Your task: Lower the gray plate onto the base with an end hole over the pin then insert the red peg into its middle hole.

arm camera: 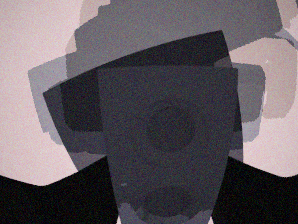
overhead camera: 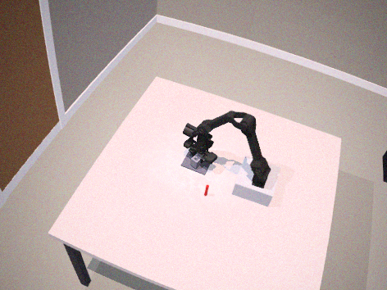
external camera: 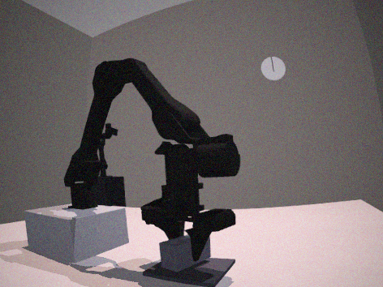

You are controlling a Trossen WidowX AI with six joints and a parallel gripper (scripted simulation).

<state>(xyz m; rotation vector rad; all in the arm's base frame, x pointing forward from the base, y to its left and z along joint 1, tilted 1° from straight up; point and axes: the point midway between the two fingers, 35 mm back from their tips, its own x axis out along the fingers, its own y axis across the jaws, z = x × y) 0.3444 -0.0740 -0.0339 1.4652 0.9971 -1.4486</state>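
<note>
Top view: gripper (overhead camera: 201,156) (external camera: 186,247) (arm camera: 162,152) points down, fingers partway apart, gray plate (overhead camera: 195,160) (external camera: 172,257) (arm camera: 127,105) pinched between them. Dark square base (overhead camera: 201,169) (external camera: 222,272) (arm camera: 150,58) is right below the fingers. Red peg (overhead camera: 207,190) lies on the table (overhead camera: 123,184) (external camera: 308,239) (arm camera: 20,115), off to one side of the fingers, apart from the base. Black arm (overhead camera: 255,141) (external camera: 174,109) arches over from the white block (overhead camera: 251,194) (external camera: 50,237), which is well apart from the fingers. Exterior view: same grip, near finger across the plate's side, plate low over the base; can't tell if it's fully seated, pin hidden. White clock (external camera: 273,68) on the wall, far above the fingers. Wrist view: black fingers either side, plate filling the gap, one round hole mark ahead of the fingertips, another down between the fingers. Base edges show past the plate, turned a bit relative to it. Peg out of view here.
</note>
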